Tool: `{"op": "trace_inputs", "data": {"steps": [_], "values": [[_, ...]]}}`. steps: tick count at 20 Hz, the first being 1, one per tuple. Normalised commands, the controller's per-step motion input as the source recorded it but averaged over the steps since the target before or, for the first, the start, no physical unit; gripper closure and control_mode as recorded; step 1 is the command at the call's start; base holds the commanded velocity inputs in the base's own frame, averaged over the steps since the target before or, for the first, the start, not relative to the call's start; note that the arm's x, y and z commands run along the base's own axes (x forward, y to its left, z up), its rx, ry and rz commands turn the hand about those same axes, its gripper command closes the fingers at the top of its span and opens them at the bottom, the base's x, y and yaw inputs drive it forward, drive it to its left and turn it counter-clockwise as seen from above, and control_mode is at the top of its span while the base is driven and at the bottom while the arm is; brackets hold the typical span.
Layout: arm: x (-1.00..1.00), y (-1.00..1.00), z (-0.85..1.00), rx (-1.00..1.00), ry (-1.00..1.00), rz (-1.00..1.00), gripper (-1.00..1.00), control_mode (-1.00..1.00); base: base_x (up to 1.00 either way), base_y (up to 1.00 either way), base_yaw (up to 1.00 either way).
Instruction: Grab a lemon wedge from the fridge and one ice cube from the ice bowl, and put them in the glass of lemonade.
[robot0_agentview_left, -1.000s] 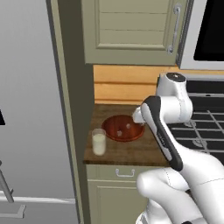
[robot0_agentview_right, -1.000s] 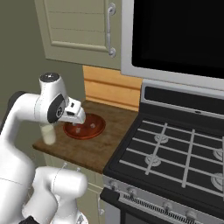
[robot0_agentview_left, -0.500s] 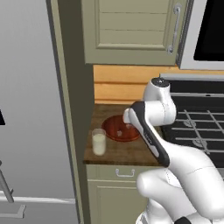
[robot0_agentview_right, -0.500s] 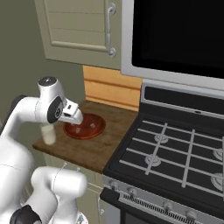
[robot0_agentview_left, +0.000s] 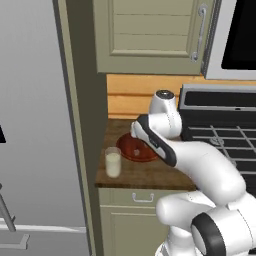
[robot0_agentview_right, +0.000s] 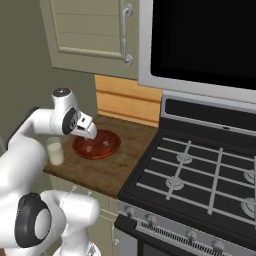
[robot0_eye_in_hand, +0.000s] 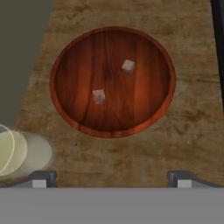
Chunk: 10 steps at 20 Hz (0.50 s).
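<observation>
The ice bowl (robot0_eye_in_hand: 112, 129) is a round reddish-brown dish on the wooden counter, with two pale ice cubes (robot0_eye_in_hand: 128, 66) (robot0_eye_in_hand: 99, 96) lying apart inside it. My gripper (robot0_eye_in_hand: 112, 180) hangs open above the bowl's near rim with nothing between its fingers. From the right I see the gripper (robot0_agentview_right: 90, 132) just over the bowl (robot0_agentview_right: 100, 146). The arm covers part of the bowl (robot0_agentview_left: 131, 148). The glass of lemonade (robot0_agentview_left: 113, 162) (robot0_agentview_right: 54, 150) (robot0_eye_in_hand: 9, 151) stands at the counter's front left corner, beside the bowl. The grey fridge (robot0_agentview_left: 35, 115) rises on the left. The lemon wedge is out of view.
A gas stove (robot0_agentview_right: 200, 172) with grey grates adjoins the counter on the right, under a dark microwave (robot0_agentview_right: 200, 40). Beige wall cabinets (robot0_agentview_left: 150, 35) hang above the counter. A tall panel (robot0_agentview_left: 82, 115) separates the fridge from the counter.
The arm's upper joints have swung leftward while the hand stays over the bowl. The jaws remain open.
</observation>
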Motion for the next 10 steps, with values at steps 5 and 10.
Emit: {"op": "trace_inputs", "data": {"steps": [5, 10], "values": [[0.47, 0.11, -0.36, -0.02, 0.01, 0.01, -1.00, -1.00, 0.00, 0.00, 0.00], [0.43, 0.13, -0.29, -0.02, 0.00, 0.01, -1.00, -1.00, 0.00, 0.00, 0.00]]}}
